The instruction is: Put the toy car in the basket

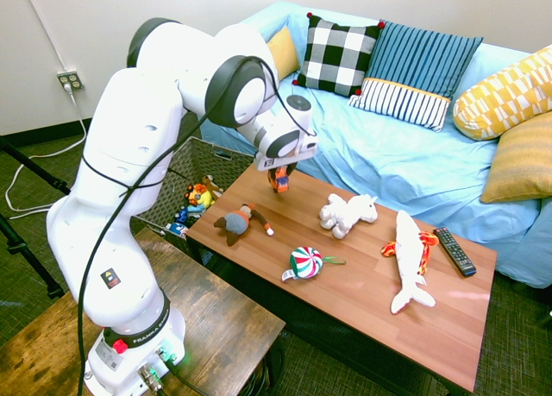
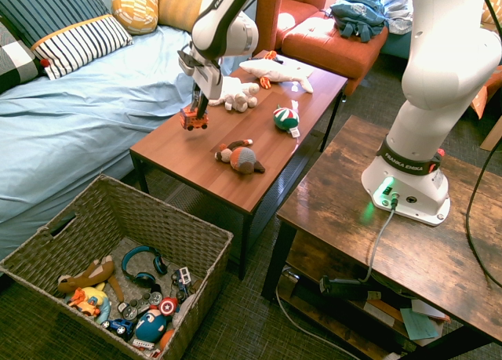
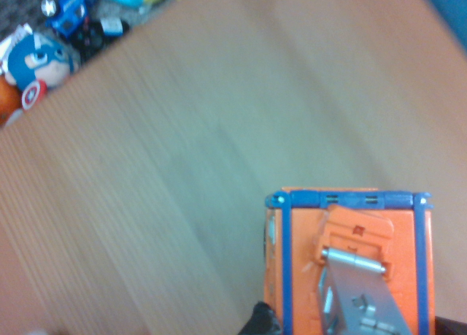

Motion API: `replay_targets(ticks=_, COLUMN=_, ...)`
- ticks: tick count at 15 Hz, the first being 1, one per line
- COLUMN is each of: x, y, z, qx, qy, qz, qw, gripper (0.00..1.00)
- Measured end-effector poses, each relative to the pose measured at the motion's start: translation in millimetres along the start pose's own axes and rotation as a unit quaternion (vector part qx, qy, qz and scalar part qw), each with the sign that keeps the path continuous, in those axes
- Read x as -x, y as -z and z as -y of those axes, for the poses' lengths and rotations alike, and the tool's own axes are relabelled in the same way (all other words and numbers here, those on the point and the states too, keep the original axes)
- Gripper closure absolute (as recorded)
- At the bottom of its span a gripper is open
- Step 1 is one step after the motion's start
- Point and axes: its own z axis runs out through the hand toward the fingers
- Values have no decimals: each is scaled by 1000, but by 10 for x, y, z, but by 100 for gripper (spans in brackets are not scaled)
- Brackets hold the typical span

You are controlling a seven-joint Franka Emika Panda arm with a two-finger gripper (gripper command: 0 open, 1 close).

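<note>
Holding toys and a blue headset (image 2: 144, 267), the basket (image 2: 118, 258) stands just off the table (image 2: 267, 132)'s end. Near the basket lies the brown plush (image 2: 241, 158); your gripper (image 2: 198, 109) is pinching the toy car (image 2: 193, 121) over the table. Farther from the basket you have the striped ball (image 2: 286, 119), white plush (image 2: 235, 95), then the white whale (image 1: 409, 262) and remote (image 1: 454, 251).
</note>
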Motion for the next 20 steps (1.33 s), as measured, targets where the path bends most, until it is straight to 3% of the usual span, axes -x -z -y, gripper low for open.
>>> replay_targets(ticks=2, x=38, y=106, z=740, qx=-30, qy=35, qz=-1, qw=999, gripper=100)
replay_targets(ticks=5, x=437, y=-202, z=1590, qx=-46, qy=87, qz=35, qw=995, gripper=100)
replay_targets(ticks=10, x=935, y=-973, z=2028, qx=-44, qy=116, qz=87, qw=989, gripper=100)
replay_targets(ticks=15, x=930, y=-1089, z=2541, qx=-51, qy=135, qz=90, qw=985, gripper=100)
replay_targets(ticks=16, x=958, y=-1117, z=2578, qx=-50, qy=136, qz=93, qw=985, gripper=0)
replay_targets(ticks=20, x=1014, y=-1177, z=2598, qx=-47, qy=138, qz=100, qw=984, gripper=0)
